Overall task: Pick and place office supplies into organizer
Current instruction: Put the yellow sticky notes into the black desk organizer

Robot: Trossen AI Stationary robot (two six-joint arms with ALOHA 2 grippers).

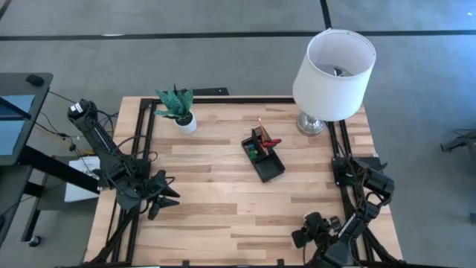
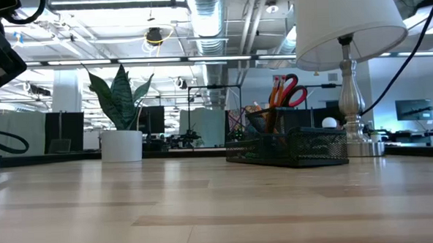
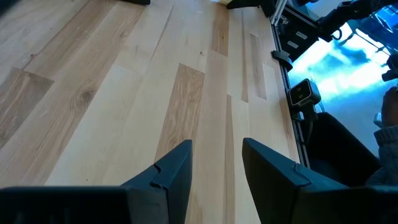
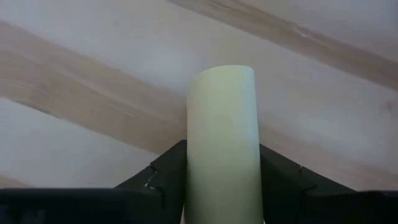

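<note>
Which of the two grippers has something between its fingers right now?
The right gripper, at the table's near-right corner: a pale yellow pad sits between its fingers. The left gripper is empty.

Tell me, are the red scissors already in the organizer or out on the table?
In. The red scissors stand upright inside the black organizer, handles sticking up above its rim; the high view shows them inside it too.

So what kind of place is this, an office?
Probably an open lab or workshop, not an ordinary office: exposed ceiling ducts, rows of workstations behind, and two robot arms clamped to a wooden table dressed with a lamp.
</note>
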